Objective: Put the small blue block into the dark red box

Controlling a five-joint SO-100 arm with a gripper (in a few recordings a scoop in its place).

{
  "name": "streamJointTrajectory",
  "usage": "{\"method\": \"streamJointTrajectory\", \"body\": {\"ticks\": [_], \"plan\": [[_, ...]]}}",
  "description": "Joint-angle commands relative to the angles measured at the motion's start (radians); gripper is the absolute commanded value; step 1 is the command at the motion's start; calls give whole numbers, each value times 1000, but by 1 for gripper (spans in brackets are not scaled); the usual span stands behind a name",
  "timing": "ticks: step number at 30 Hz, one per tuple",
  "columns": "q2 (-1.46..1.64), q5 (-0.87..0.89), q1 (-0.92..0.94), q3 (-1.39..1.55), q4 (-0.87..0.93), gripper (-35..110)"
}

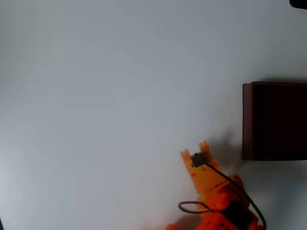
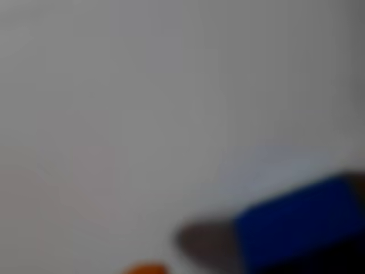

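Note:
The dark red box (image 1: 249, 120) stands at the right edge of the overhead view, partly cut off, its inside near black. My orange gripper (image 1: 194, 149) sits low over the table to the box's lower left, its two fingertips pointing up the picture with a small gap between them. In the blurred wrist view, the small blue block (image 2: 296, 228) lies at the lower right with a grey shadow to its left. An orange fingertip (image 2: 145, 268) pokes in at the bottom edge. I cannot tell whether the block is between the fingers.
A white table (image 1: 120, 96) spreads to the left of and above the gripper. A black cable (image 1: 240, 191) runs along the orange arm. A dark object (image 1: 298, 3) sits in the top right corner.

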Motion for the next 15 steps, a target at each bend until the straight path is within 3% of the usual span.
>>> {"method": "streamJointTrajectory", "body": {"ticks": [1, 11, 15], "plan": [[-37, -28, 63, -58, -11, 26], [-152, -55, 106, -118, -5, 25], [-222, -28, 124, -150, 14, 13]]}}
